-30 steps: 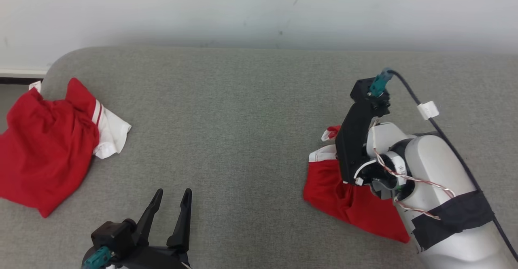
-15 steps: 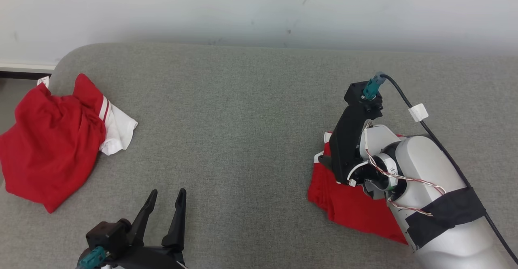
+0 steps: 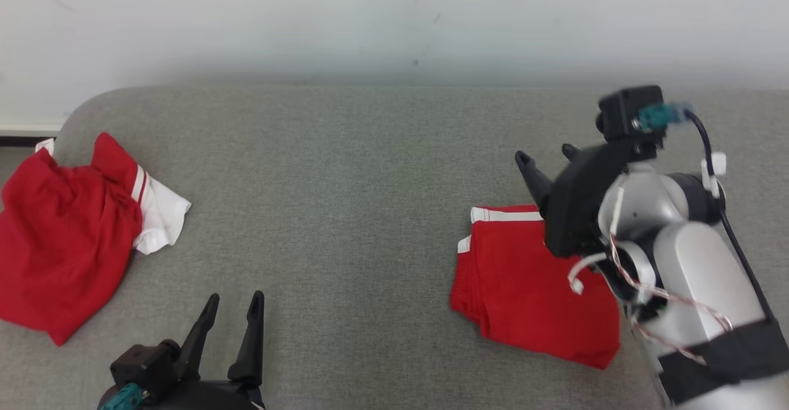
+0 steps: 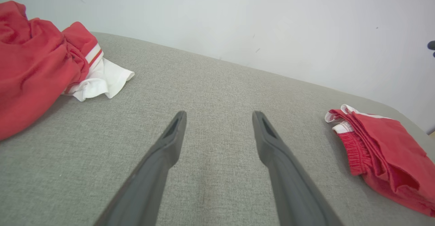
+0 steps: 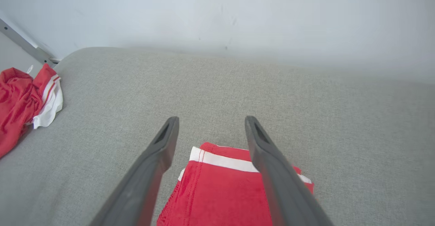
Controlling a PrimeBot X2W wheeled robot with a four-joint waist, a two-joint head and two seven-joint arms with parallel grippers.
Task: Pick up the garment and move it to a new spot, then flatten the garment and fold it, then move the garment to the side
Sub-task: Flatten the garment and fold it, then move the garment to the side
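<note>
A folded red garment (image 3: 524, 280) with white trim lies flat on the right of the grey padded surface (image 3: 357, 200). It also shows in the left wrist view (image 4: 384, 148) and the right wrist view (image 5: 217, 192). My right gripper (image 3: 546, 155) hangs open just over the garment's far edge, holding nothing; in its own view the gripper (image 5: 211, 119) stands with fingers spread over the white band. My left gripper (image 3: 235, 299) is open at the lower left, away from any cloth, and its own view shows the gripper (image 4: 219, 114) over bare fabric.
A second, crumpled red and white garment (image 3: 68, 231) lies at the surface's left end, near the rounded corner (image 3: 80, 105). A white wall (image 3: 394, 21) runs along the far edge. Open grey surface lies between the two garments.
My right gripper has let go of the folded garment, lifted away towards the far side and now stands open. The garment has settled flatter. The head camera has shifted slightly.
</note>
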